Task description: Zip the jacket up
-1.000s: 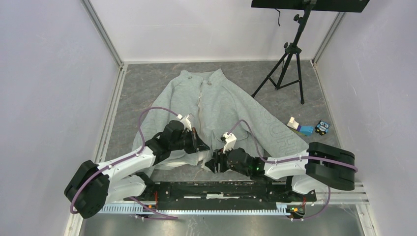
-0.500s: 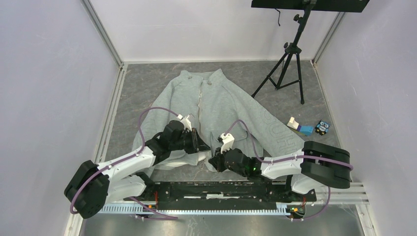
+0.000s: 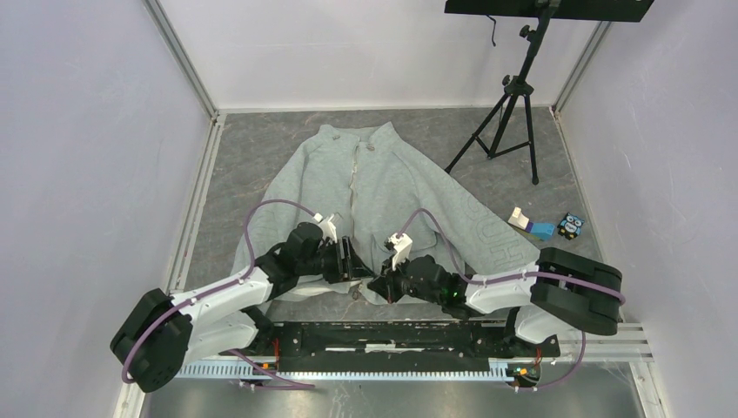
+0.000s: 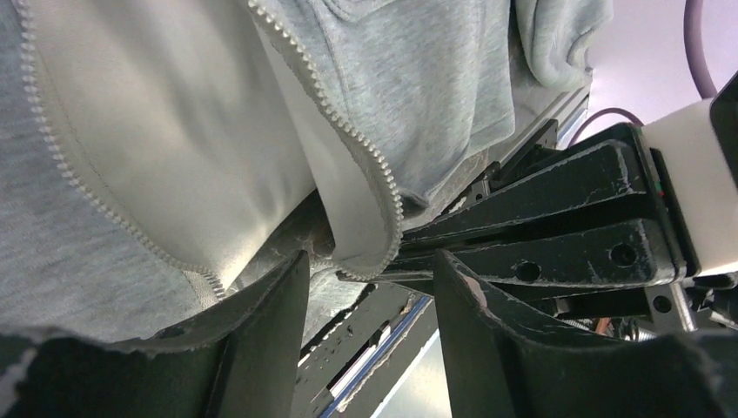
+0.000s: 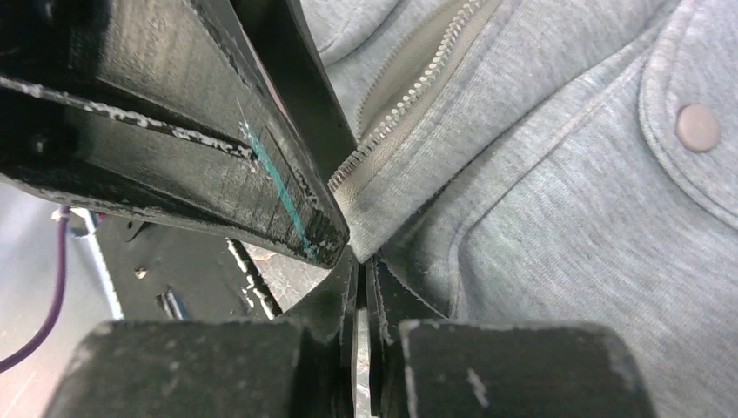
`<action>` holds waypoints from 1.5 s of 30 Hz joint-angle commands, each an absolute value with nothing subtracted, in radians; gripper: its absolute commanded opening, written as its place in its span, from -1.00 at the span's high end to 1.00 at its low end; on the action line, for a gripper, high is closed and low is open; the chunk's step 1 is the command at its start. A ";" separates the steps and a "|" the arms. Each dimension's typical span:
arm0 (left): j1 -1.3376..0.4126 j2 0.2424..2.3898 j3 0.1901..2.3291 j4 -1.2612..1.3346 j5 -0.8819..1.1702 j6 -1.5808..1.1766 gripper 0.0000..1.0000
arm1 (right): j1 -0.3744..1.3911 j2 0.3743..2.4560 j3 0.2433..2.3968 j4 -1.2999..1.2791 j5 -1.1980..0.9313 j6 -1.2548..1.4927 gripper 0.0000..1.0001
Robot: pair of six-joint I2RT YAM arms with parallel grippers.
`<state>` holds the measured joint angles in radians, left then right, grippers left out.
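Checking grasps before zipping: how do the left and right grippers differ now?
The left gripper holds its fingers apart; the right gripper presses them together. The left gripper clamps nothing; the right gripper pinches the jacket at its hem. Both sit at the bottom end of the zipper.

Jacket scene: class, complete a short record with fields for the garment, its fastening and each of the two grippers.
garment: jacket, light grey fleece, spread flat, collar at the far end
fastening: zipper, tooth rows apart near the hem
left arm: left gripper open at the zipper's lower end
right arm: right gripper shut on the jacket's hem beside the zipper
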<state>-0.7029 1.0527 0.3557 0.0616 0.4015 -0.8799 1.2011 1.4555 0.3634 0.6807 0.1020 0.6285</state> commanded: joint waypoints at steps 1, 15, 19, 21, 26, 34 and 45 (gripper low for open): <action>-0.706 1.048 0.348 0.125 0.461 -0.888 -0.23 | 1.166 1.442 0.356 0.783 -0.079 0.608 0.85; -0.719 1.077 0.350 0.169 0.503 -0.894 0.04 | 1.138 1.371 0.316 0.765 -0.110 0.572 0.71; -0.721 1.040 0.339 0.156 0.495 -0.872 -0.33 | 1.135 1.357 0.302 0.772 -0.126 0.567 0.69; -0.721 1.027 0.342 0.147 0.489 -0.865 -0.41 | 1.130 1.358 0.305 0.773 -0.144 0.567 0.68; -0.720 1.036 0.359 0.167 0.508 -0.853 -0.50 | 1.118 1.347 0.284 0.808 -0.165 0.577 0.68; -0.721 1.065 0.326 0.295 0.595 -0.920 -0.48 | 1.092 1.333 0.270 0.812 -0.161 0.576 0.65; -0.723 1.030 0.278 0.314 0.583 -0.965 -0.08 | 1.074 1.310 0.257 0.792 -0.150 0.574 0.59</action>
<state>-0.7158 1.0565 0.2924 0.2653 0.5606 -0.9234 1.0794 1.3380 0.2611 0.7574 -0.1497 0.5789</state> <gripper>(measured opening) 0.563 0.194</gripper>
